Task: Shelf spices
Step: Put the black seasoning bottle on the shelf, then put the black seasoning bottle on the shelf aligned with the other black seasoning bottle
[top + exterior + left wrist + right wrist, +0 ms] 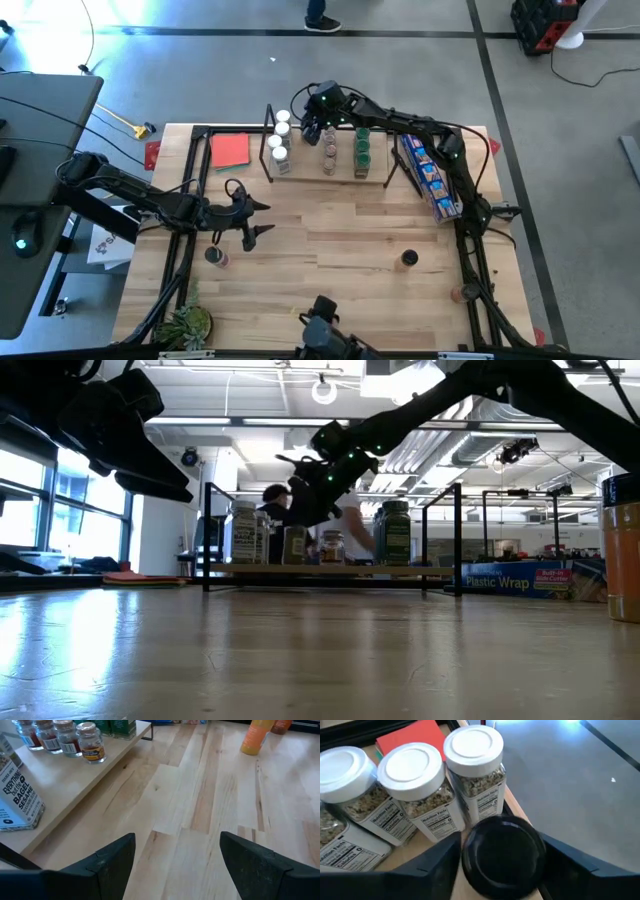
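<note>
Placing a black-capped jar (502, 855) on the shelf (300, 172): high view has the right fingers (314, 128) at the back row; left fingers (254, 218) hang apart over the desk (340, 270). Low view: jars on the board, open hall behind. Left wrist: bare plank between the fingers. Right wrist: the jar sits between spread fingers beside white-capped jars (415, 795); grip unclear. Rigid, light, slick; take it below the cap.
</note>
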Controlling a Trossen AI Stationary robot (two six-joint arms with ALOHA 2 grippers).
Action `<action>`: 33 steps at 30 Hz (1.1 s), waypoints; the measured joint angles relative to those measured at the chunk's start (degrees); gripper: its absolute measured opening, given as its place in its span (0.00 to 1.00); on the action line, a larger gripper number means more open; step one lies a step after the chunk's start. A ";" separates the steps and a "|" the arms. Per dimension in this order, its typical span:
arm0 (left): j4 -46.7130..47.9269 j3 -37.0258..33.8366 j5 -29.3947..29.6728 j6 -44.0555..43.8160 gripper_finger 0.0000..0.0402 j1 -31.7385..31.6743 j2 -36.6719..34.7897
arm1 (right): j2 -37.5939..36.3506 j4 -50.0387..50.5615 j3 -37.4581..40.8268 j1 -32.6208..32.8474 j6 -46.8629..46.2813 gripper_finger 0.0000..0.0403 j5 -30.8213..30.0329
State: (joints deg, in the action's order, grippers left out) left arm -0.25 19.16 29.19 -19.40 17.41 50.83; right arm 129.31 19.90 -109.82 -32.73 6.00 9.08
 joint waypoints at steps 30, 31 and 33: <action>64.04 40.95 -8.05 -19.42 0.70 14.05 5.22 | -16.28 26.70 -0.94 18.61 7.94 0.69 -11.08; 68.82 43.41 -9.88 -21.70 0.70 14.97 6.84 | -16.28 27.12 -0.94 20.12 7.50 0.69 -12.00; 79.14 48.76 -13.82 -26.65 0.69 16.48 10.96 | -16.16 26.88 -0.94 23.49 6.77 0.69 -14.39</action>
State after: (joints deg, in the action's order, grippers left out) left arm 78.89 67.92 15.37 -46.04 33.89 61.79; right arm 113.16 46.78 -110.76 -9.24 12.77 -5.31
